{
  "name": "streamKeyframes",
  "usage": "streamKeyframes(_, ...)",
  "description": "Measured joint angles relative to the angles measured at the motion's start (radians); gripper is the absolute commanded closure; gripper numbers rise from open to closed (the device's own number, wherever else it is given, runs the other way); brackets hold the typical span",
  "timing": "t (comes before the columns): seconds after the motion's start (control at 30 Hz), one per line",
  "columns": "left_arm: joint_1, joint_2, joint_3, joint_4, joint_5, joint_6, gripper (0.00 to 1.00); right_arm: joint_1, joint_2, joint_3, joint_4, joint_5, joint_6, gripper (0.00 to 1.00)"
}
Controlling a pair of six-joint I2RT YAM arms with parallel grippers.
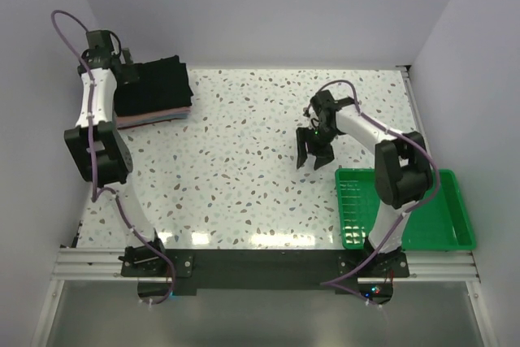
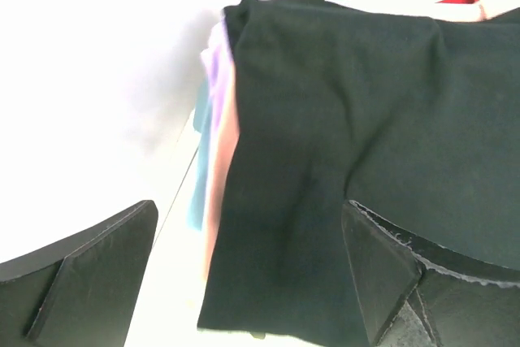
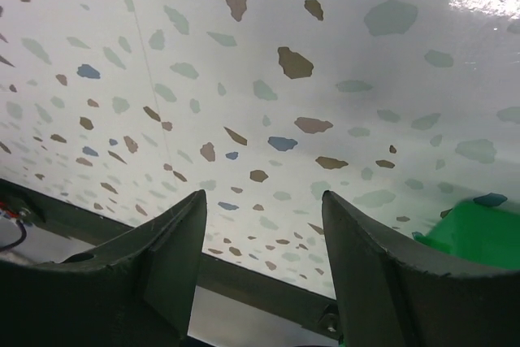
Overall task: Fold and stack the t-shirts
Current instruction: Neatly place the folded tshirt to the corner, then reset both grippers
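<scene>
Hovering over the 10 o'clock corner of the table (image 1: 244, 119), the left gripper (image 2: 250, 209) has its jaws wide apart. In the left wrist view, its two dark fingers (image 2: 89, 266) stand on either side of the near edge of the black t-shirt (image 2: 357, 95), and no cloth is pinched between them.

The black t-shirt lies folded and flat on top of the stack (image 1: 154, 91). Three folded layers show at the stack's 9 o'clock edge in the left wrist view:
- lavender t-shirt (image 2: 215, 79)
- salmon-pink t-shirt (image 2: 221, 168)
- bluish t-shirt (image 2: 199, 176)

From above, the black shirt covers these layers almost fully. Only thin coloured edges show along the stack's 6 o'clock side.

The right gripper (image 1: 315, 156) hangs above bare speckled table at 3 o'clock from the table's centre, well apart from the stack. Its jaws are apart and hold nothing; the right wrist view shows only tabletop between them.

A green tray (image 1: 443, 237) sits at the 4 o'clock corner, beside the right arm's base.
</scene>
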Motion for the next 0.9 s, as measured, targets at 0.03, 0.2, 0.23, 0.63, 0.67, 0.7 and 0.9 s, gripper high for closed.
streamKeyframes(0.03, -0.005, -0.036, -0.035, 0.013, -0.014, -0.006, 0.00, 0.000, -0.010, 0.004, 0.001, 0.000, 0.002, 0.37)
streamKeyframes(0.2, -0.076, -0.258, -0.186, 0.066, -0.086, -0.040, 0.00, 0.000, -0.084, 0.007, 0.004, 0.008, 0.012, 0.37)
streamKeyframes(0.23, -0.103, -0.309, -0.221, 0.085, -0.100, -0.048, 0.00, 0.000, -0.097, 0.007, 0.005, 0.013, 0.013, 0.37)
streamKeyframes(0.63, -0.615, -0.627, -0.679, 0.208, -0.062, -0.203, 0.00, 0.000, -0.319, -0.113, 0.105, 0.082, 0.060, 0.37)
streamKeyframes(0.67, -0.661, -0.628, -0.712, 0.206, -0.057, -0.218, 0.00, 0.000, -0.329, -0.123, 0.112, 0.084, 0.064, 0.37)
streamKeyframes(0.7, -0.721, -0.629, -0.750, 0.210, -0.053, -0.237, 0.00, 0.000, -0.349, -0.140, 0.125, 0.087, 0.069, 0.37)
streamKeyframes(0.9, -0.940, -0.666, -0.867, 0.215, -0.023, -0.314, 0.00, 0.000, -0.447, -0.205, 0.176, 0.120, 0.077, 0.37)
